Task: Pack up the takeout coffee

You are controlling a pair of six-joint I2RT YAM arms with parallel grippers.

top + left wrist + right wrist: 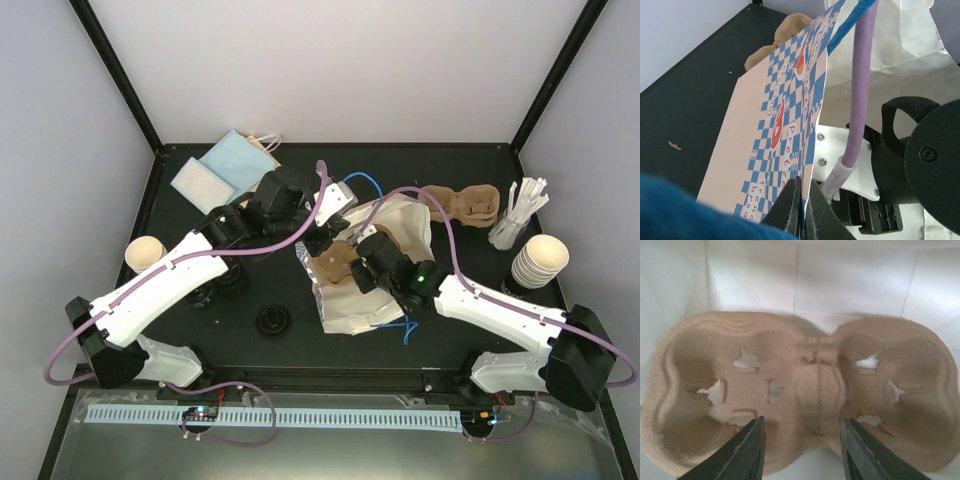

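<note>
Progress is early, by my reading: no cup is lidded or seated, and only the tray has reached the bag. Nearest the arm bases, along the lower part of the overhead view, the bench [330, 355] is bare apart from the black lids [272, 320] lying loose left of centre. A single cup [145, 255] stands at the left edge and a stack of cups [540, 262] at the right edge, both well apart from the bag. In the middle the paper bag [350, 312] stands upright, mouth open. The left tool [801, 202] is pinched shut on the bag's checked edge, holding that wall up. The right tool [802, 421] is inside the mouth with its fingers partly apart, the brown cup tray [800, 365] lying flat just beyond them on the bag's white lining; I see no pinch on it. Cups, lids and closing the bag are all left. Room is tight at the mouth: both tools crowd it, and the purple cable [860, 90] hangs beside the lifted wall. Farther back, a second tray [462, 203] and the stir sticks [522, 212] fill the upper right, and flat blue and white papers [232, 160] the upper left, near the bench's far edge.
</note>
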